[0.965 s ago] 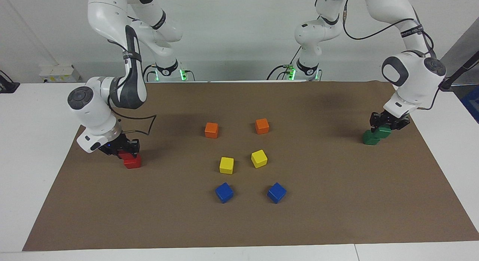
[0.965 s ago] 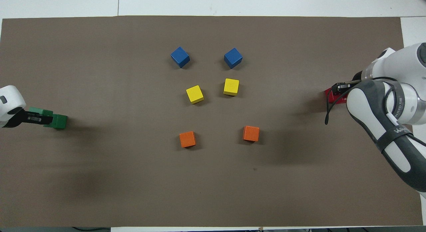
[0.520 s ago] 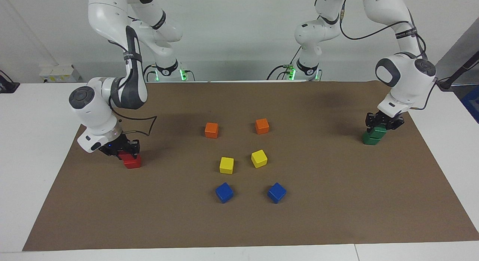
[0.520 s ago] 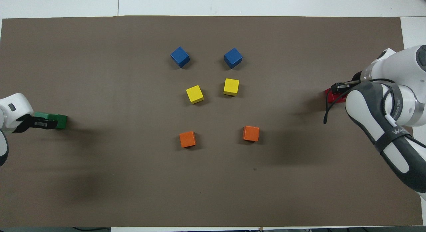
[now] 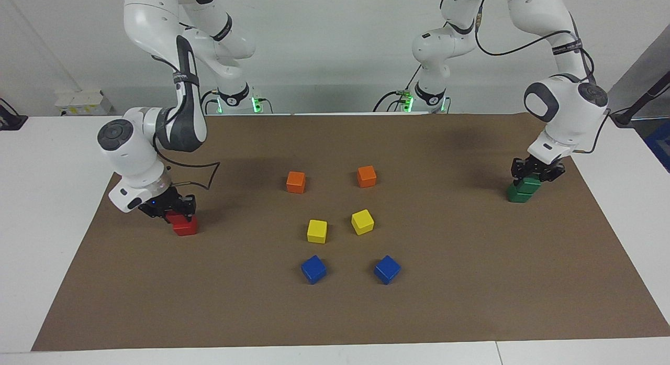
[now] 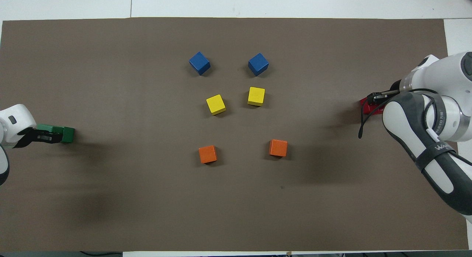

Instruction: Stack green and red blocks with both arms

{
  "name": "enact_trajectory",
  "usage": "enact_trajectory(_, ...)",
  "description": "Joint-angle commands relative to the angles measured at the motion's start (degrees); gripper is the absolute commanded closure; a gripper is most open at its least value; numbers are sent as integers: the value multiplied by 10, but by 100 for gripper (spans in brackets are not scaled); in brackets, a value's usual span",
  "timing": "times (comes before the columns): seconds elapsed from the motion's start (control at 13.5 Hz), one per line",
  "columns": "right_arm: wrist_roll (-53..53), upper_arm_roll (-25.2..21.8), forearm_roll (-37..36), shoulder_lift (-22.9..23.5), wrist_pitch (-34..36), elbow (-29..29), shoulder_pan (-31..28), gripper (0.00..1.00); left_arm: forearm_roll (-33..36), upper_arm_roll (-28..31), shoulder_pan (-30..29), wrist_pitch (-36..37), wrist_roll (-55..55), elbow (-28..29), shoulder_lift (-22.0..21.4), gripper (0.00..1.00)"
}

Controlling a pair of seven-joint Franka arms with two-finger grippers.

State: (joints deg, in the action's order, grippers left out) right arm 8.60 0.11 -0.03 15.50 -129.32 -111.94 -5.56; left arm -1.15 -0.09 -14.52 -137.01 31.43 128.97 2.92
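My left gripper [image 5: 535, 175] is shut on a dark green block [image 5: 528, 185] and holds it on top of the second green block [image 5: 517, 196], at the left arm's end of the mat. In the overhead view the gripper [image 6: 38, 136] covers part of the upper green block [image 6: 49, 128]; the lower one [image 6: 68, 135] shows beside it. My right gripper [image 5: 175, 210] is shut on a red block [image 5: 174, 216] resting on the second red block [image 5: 185, 228], at the right arm's end. In the overhead view the red blocks [image 6: 367, 107] are mostly hidden under the right gripper [image 6: 376, 98].
Two orange cubes [image 5: 296, 181] [image 5: 366, 176], two yellow cubes [image 5: 316, 231] [image 5: 362, 221] and two blue cubes [image 5: 313, 269] [image 5: 387, 269] stand in pairs in the middle of the brown mat [image 5: 471, 291].
My left gripper has moved the held green block over the lower green block and set it down on it. My right gripper with its red block has barely moved.
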Motion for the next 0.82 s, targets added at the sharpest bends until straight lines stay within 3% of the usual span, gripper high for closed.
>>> enact_trajectory(0.0, 22, 3, 6, -15, -13, -24, -6, 100, 3, -6, -10, -26, 21, 23, -16, 0)
enact_trajectory(0.45, 22, 3, 6, -15, -23, -27, -6, 100, 3, -6, -10, -19, 22, 16, -14, 0)
enact_trajectory(0.59, 21, 3, 6, -15, -23, -27, -5, 100, 3, -6, -10, 15, 21, -16, -10, 0)
enact_trajectory(0.67, 21, 3, 6, -15, -24, -27, -5, 91, 3, -6, -10, 49, 21, -45, -8, 0)
enact_trajectory(0.74, 20, 3, 1, -15, -24, -27, -3, 53, 4, -6, -9, 91, 21, -81, -5, 0)
